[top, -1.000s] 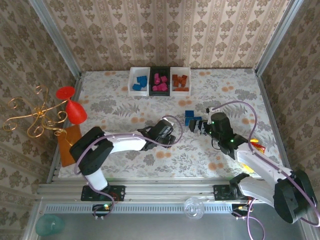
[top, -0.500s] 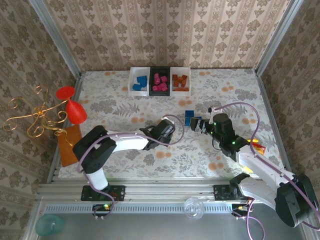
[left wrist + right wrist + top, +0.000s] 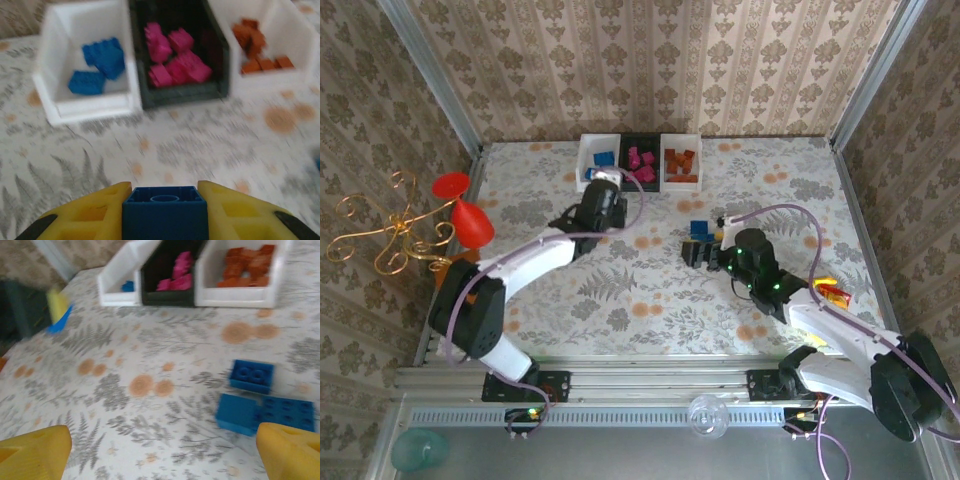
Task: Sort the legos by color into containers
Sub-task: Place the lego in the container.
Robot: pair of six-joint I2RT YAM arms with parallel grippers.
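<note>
Blue lego (image 3: 165, 216) hangs pinched in the left gripper (image 3: 165, 202) short of the left bin (image 3: 50, 95), right gripper (image 3: 162, 452) gaping wide; release early and it could fall outside.

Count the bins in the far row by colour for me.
White bins: 2, one at each end of the row
Black bin: 1, in the middle
Total: 3
</note>
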